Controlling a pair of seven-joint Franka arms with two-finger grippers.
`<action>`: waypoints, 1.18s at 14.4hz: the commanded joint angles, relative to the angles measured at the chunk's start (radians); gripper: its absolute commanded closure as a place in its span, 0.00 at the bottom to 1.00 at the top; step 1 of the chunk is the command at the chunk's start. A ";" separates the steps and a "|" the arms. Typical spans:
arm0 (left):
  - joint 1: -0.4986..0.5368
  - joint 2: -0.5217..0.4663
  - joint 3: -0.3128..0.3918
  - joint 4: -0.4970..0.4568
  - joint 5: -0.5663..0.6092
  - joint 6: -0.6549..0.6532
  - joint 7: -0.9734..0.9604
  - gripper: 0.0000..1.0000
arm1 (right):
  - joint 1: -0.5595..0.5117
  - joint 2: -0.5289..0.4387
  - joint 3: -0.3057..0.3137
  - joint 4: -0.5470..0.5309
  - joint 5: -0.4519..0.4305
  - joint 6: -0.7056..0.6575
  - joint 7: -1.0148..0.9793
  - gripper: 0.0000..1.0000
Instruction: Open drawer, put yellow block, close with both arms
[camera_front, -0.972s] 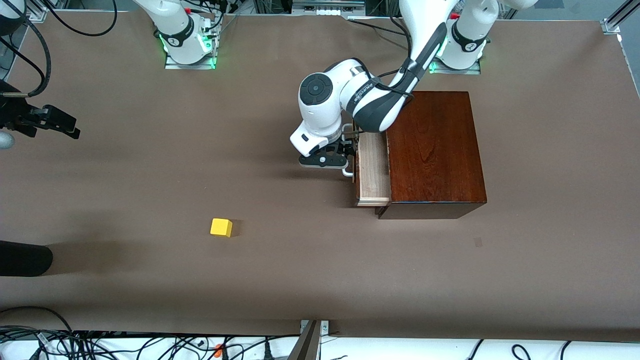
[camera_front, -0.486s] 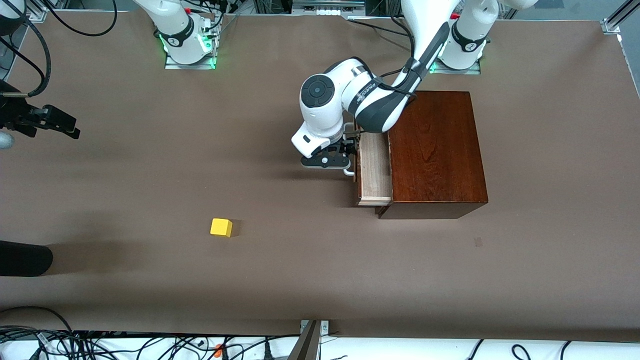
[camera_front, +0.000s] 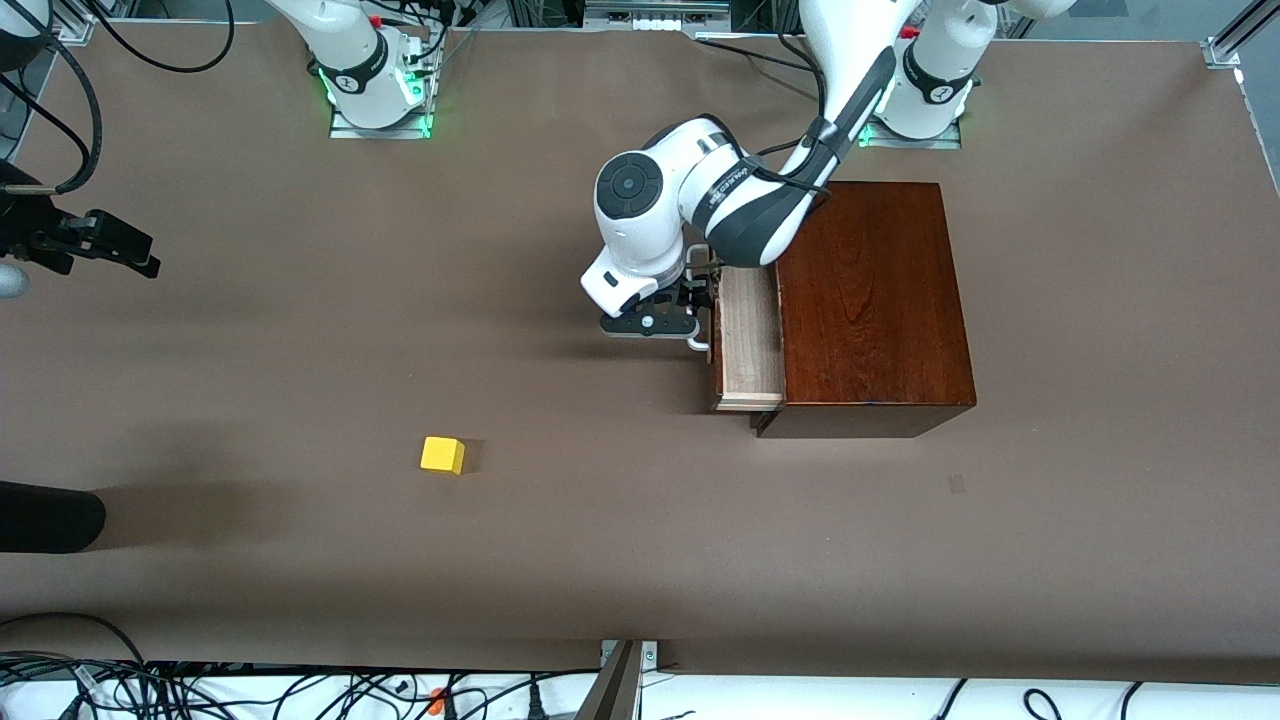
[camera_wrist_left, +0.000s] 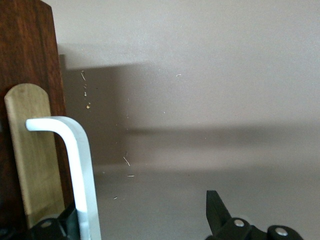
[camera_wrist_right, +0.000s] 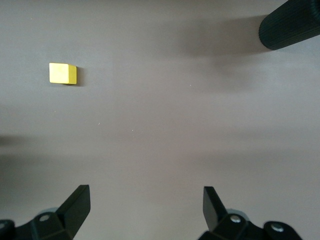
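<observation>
The drawer (camera_front: 748, 340) stands partly pulled out of the glossy reddish-brown wooden box (camera_front: 868, 300), its pale wood tray showing between the box and the dark front panel, which faces the right arm's end of the desk (camera_front: 300, 350). The white bar handle (camera_front: 697, 343) sits on that front panel. The left gripper (camera_front: 690, 300) is down at the handle, the left arm reaching from its green-lit base over the box's upper corner. In the left wrist view the white handle (camera_wrist_left: 80, 175) runs between the two black fingers (camera_wrist_left: 220, 215), which are spread wide, one lying close against the bar and the other well clear of it; the fingers are not pinching the handle.

The yellow block (camera_front: 442, 454) lies alone on the bare brown desk, well apart from the drawer, nearer to the front camera than the box and toward the right arm's end of the desk.

The right gripper (camera_front: 135, 255) waits in the air over the edge of the desk at the right arm's end, its fingers (camera_wrist_right: 75, 205) spread wide and holding nothing. Its wrist camera looks down on the yellow block (camera_wrist_right: 63, 73) well off from the fingertips, and on a black cylindrical object (camera_wrist_right: 290, 25) that juts in over the desk's edge.
</observation>
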 joint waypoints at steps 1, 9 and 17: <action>-0.004 -0.026 -0.019 0.049 -0.002 -0.102 -0.007 0.00 | -0.008 0.000 0.003 0.002 0.008 -0.002 -0.018 0.00; -0.006 -0.026 -0.019 0.052 0.032 -0.202 -0.013 0.00 | -0.008 0.000 0.003 0.002 0.008 -0.001 -0.018 0.00; 0.112 -0.177 -0.031 0.150 -0.032 -0.354 0.033 0.00 | -0.003 0.005 0.004 0.002 0.011 0.016 0.001 0.00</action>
